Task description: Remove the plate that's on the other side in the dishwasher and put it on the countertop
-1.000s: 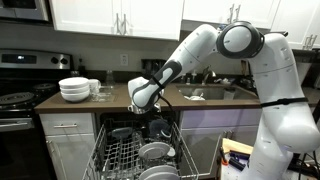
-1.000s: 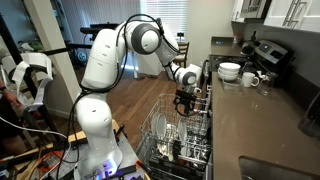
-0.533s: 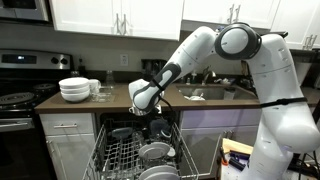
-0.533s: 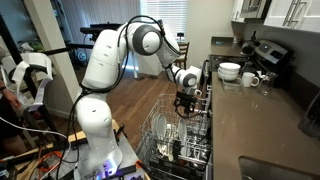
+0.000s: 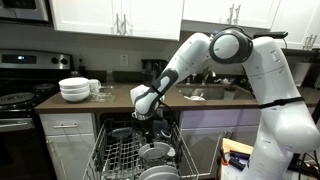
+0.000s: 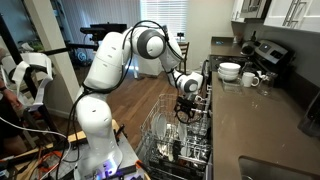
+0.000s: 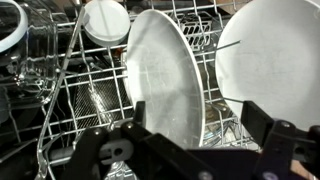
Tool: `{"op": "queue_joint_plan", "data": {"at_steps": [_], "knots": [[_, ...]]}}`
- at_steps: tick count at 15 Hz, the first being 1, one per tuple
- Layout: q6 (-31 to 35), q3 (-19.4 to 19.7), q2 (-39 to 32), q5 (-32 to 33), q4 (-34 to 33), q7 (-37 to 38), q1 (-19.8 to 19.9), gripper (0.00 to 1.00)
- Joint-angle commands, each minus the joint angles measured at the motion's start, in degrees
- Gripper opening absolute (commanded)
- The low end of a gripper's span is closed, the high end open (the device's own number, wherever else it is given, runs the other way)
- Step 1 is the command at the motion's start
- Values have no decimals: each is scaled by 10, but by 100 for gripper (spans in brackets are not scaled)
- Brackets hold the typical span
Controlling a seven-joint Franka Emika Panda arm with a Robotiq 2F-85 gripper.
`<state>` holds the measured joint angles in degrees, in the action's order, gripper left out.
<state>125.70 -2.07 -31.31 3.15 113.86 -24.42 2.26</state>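
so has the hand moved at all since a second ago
Yes. The hand has dropped a little against the countertop edge, deeper toward the dishwasher rack.

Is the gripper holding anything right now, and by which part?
Nothing is held. The gripper is open above an upright plate in the dishwasher rack.

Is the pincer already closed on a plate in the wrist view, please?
No, the pincer stands wide open, with an upright white plate showing between its fingers in the dishwasher rack.
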Motion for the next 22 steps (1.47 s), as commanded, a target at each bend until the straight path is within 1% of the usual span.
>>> {"op": "queue_joint_plan", "data": {"at_steps": [1, 8, 10, 11, 12, 14, 15, 16, 17, 18, 21, 22], "knots": [[-13, 0, -20, 22, -26, 8, 0, 67], [-14, -1, -36, 37, -42, 9, 0, 20], [-14, -2, -38, 36, -43, 6, 1, 14], [-13, -3, -38, 34, -43, 4, 2, 4], [-13, -4, -38, 33, -43, 3, 2, 0], [-13, -8, -36, 30, -44, -1, 4, 0], [-15, -8, -34, 29, -44, -2, 4, 3], [-15, -8, -34, 29, -44, -3, 5, 3], [-15, -9, -33, 28, -43, -4, 6, 32], [-14, -8, -33, 28, -43, -4, 6, 33], [-16, -9, -33, 28, -44, -6, 7, 52], [-15, -9, -33, 28, -43, -6, 7, 47]]}}
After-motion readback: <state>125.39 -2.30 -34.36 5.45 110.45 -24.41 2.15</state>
